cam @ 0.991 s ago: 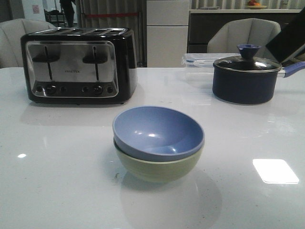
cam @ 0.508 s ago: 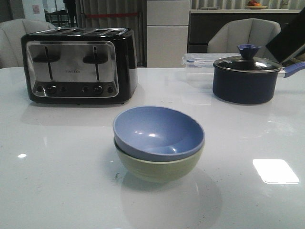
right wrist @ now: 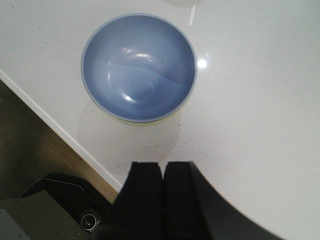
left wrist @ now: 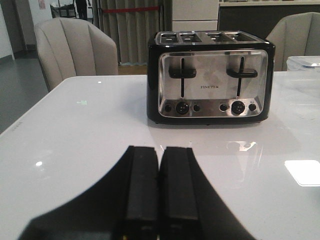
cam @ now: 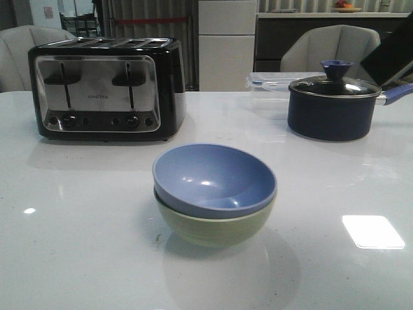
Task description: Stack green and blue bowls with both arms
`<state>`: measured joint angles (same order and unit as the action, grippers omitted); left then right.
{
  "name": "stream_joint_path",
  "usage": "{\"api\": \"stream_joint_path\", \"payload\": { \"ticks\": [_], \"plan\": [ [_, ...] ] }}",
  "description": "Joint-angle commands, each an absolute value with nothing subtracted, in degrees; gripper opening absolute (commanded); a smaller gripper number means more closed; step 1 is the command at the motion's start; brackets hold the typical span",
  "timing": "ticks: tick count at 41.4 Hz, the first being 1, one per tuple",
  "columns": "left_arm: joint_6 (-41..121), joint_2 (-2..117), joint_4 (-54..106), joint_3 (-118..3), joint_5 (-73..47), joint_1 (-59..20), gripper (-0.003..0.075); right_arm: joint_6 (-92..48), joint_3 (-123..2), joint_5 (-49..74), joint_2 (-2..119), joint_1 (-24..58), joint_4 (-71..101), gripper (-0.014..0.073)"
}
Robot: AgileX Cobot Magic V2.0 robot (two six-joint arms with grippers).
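Both grippers read as empty to us: left gripper (left wrist: pixel 159 192) fingers together facing the toaster (left wrist: pixel 210 77); mid-table, blue bowl (cam: pixel 214 179) nests in green bowl (cam: pixel 216 225), seemingly finished; right gripper (right wrist: pixel 162 200) pressed together, clear above.

A periwinkle blue matte bowl (cam: pixel 215 177) sits nested in a pale sage green matte bowl (cam: pixel 216 224) near the front middle of the glossy white worktop (cam: pixel 77 245). Behind and to the left stands a black and steel four-slot toaster (cam: pixel 106 87). Behind and to the right stands a dark navy pot with a glass lid (cam: pixel 333 103), and a clear plastic lidded container (cam: pixel 270 81) lies just behind that pot, to its left.
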<state>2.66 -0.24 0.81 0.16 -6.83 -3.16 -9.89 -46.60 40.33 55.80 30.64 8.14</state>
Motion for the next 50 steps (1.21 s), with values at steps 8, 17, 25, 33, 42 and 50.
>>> {"api": "stream_joint_path", "payload": {
  "ticks": [8,17,25,33,42,50],
  "plan": [
    [2.17,-1.4,1.19,0.45,4.68,-3.21,0.0093,-10.57,-48.27,37.14,54.8,30.63,7.83,0.0052],
    [2.17,-1.4,1.19,0.45,4.68,-3.21,0.0093,-10.57,-48.27,37.14,54.8,30.63,7.83,0.0052],
    [2.17,-1.4,1.19,0.45,4.68,-3.21,0.0093,-10.57,-48.27,37.14,54.8,30.63,7.83,0.0052],
    [2.17,-1.4,1.19,0.45,4.68,-3.21,0.0093,-10.57,-48.27,37.14,54.8,30.63,7.83,0.0052],
    [2.17,-1.4,1.19,0.45,4.68,-3.21,0.0093,-10.57,-48.15,37.08,53.18,29.89,7.82,0.0052],
    [2.17,-1.4,1.19,0.45,4.68,-3.21,0.0093,-10.57,-47.62,36.45,47.25,22.63,7.3,0.0052]
  ]
}}
